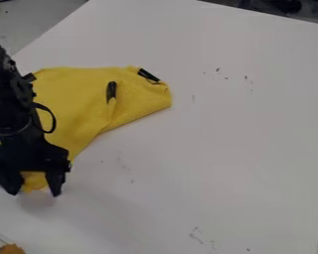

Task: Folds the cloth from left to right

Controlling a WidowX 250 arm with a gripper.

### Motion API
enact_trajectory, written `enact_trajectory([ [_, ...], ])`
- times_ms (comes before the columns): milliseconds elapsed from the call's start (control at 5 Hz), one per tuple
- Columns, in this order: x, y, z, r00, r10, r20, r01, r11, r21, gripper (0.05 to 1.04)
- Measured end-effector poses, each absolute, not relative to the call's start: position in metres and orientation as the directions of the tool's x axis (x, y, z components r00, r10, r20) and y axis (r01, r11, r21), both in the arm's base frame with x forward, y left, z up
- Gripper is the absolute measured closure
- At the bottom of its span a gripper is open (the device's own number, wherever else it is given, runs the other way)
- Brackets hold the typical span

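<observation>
Soft, muted light, faint diffuse shadow [39, 201] at lower left

From a fixed viewpoint higher than the gripper [36, 192], the scene is being looked down on at a slant. The gaze is being directed past the gripper and across the white tabletop [221, 149] toward its far edge. The gripper is being viewed from fairly near, yet a broad stretch of tabletop beside and beyond it is being taken in.
</observation>
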State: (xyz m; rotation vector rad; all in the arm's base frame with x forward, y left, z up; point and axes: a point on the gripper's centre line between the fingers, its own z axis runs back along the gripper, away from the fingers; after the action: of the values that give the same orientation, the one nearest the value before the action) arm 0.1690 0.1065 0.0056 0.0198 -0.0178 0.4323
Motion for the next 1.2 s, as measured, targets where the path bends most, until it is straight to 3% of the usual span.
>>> enact_trajectory([
  [400, 0.183, 0.111, -0.002, 0.894, 0.445, 0.047, -0.445, 0.895, -0.006, 0.111],
  [600, 0.188, 0.114, -0.003, 0.887, 0.459, 0.048, -0.46, 0.888, 0.001, 0.306],
  [800, 0.2, 0.12, -0.004, 0.891, 0.445, 0.088, -0.449, 0.893, 0.037, 0.502],
  [1000, 0.217, 0.118, -0.004, 0.894, 0.416, 0.169, -0.438, 0.891, 0.12, 0.728],
  [1200, 0.22, 0.113, -0.004, 0.894, 0.411, 0.177, -0.436, 0.889, 0.136, 0.917],
])
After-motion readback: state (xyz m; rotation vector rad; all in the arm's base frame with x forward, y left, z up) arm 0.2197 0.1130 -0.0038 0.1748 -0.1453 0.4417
